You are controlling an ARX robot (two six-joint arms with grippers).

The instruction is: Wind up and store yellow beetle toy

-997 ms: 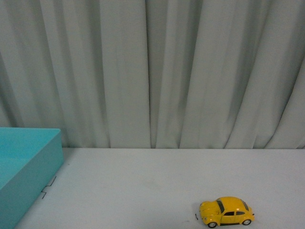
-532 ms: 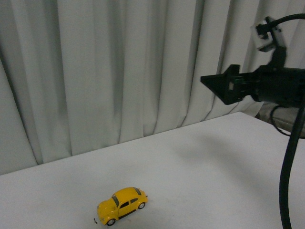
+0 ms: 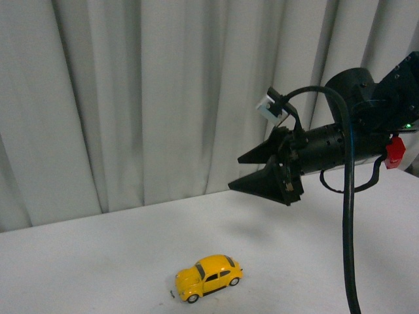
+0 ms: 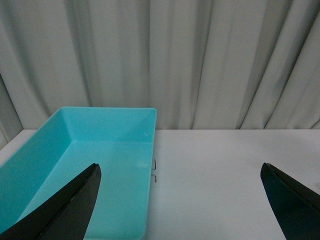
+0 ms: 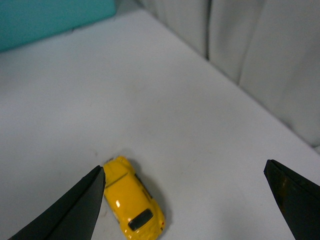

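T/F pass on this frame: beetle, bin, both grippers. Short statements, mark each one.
1. The beetle stands on its wheels on the table. True.
2. The right gripper is shut on the beetle. False: its fingers are spread and it hangs above the table, clear of the beetle.
3. The beetle lies in the bin. False: what shows of the bin's inside is bare, and the beetle is on the table.
4. The left gripper is open and holds nothing. True.
5. A curtain hangs behind the table. True.
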